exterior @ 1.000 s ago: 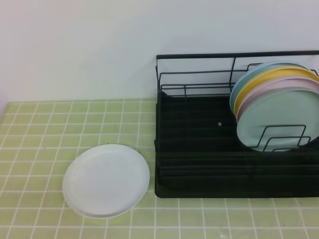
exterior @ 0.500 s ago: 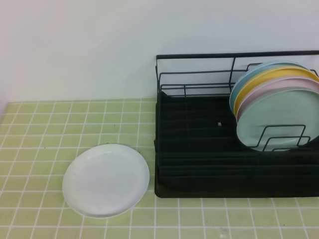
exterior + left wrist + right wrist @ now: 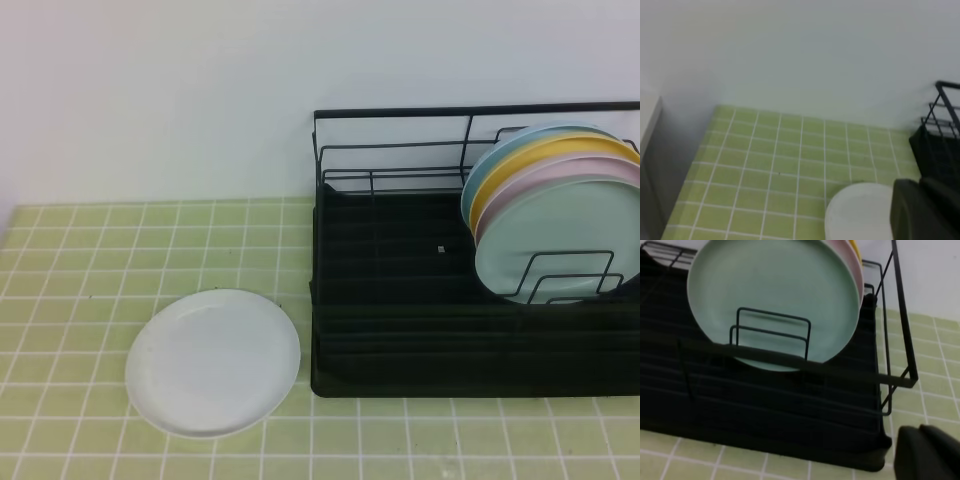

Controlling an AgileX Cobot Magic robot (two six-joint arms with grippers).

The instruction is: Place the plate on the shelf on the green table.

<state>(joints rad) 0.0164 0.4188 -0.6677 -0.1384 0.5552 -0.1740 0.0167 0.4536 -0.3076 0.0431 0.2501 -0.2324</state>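
White plate lies flat on the green tiled tabletop, near-left in the high view, just left of the black wire dish rack, apart from it. Nothing touches the plate. In the left wrist view only its far part shows, lower centre.

Tabletop: small light yellow-green square tiles, white grout. Plain white wall behind, meeting the tiles at the far edge. A pale grey ledge stands at the left border of the left wrist view.

Rack: ridged black tray base, tall back rail, wire dividers. Four plates stand on edge at its right end: mint-green plate nearest, then pink plate, yellow plate, blue plate farthest. Rack and plates are cut off by the right border of the high view.

No arm appears in the high view. Left claw: only a dark blurred mass at the lower right of its wrist view, cropped; cannot tell whether apart or together. Right claw: same, a dark shape at the lower right, beside the rack's right corner; state cannot be told.
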